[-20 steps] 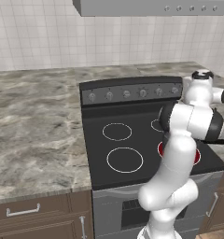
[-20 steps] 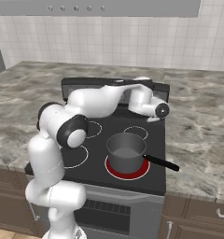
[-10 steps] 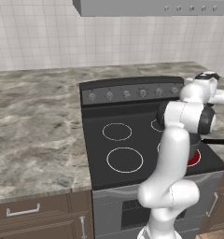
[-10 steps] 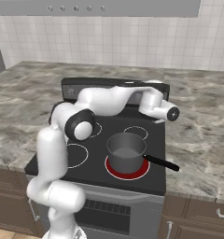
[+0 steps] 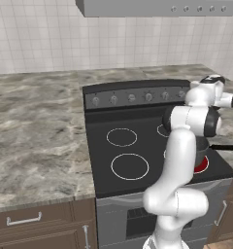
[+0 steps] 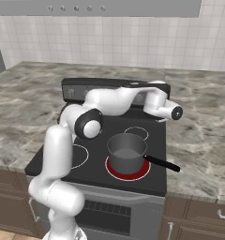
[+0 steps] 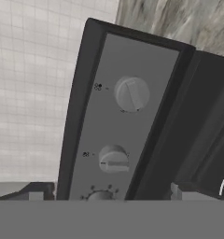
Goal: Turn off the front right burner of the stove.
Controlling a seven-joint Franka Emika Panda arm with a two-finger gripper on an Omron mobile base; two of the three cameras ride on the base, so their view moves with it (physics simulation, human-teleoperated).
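Front right burner [image 6: 127,171] noted glowing red at lower centre of right base view, under a grey pot [image 6: 126,153], on the stove [image 5: 104,151]. Control judged to be a small rigid knob [image 7: 131,93] on the raised panel, upper centre of hand view; likely smooth, best pinched across its ridge and twisted. Second knob [image 7: 114,159] below it. Hand [image 6: 173,112] near panel's right end; released or clenched, cannot tell. Marble bench [image 5: 36,136] alongside.

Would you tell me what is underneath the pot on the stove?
The pot stands on the glowing red front right burner; the red shows around its base, and the burner's middle is covered.
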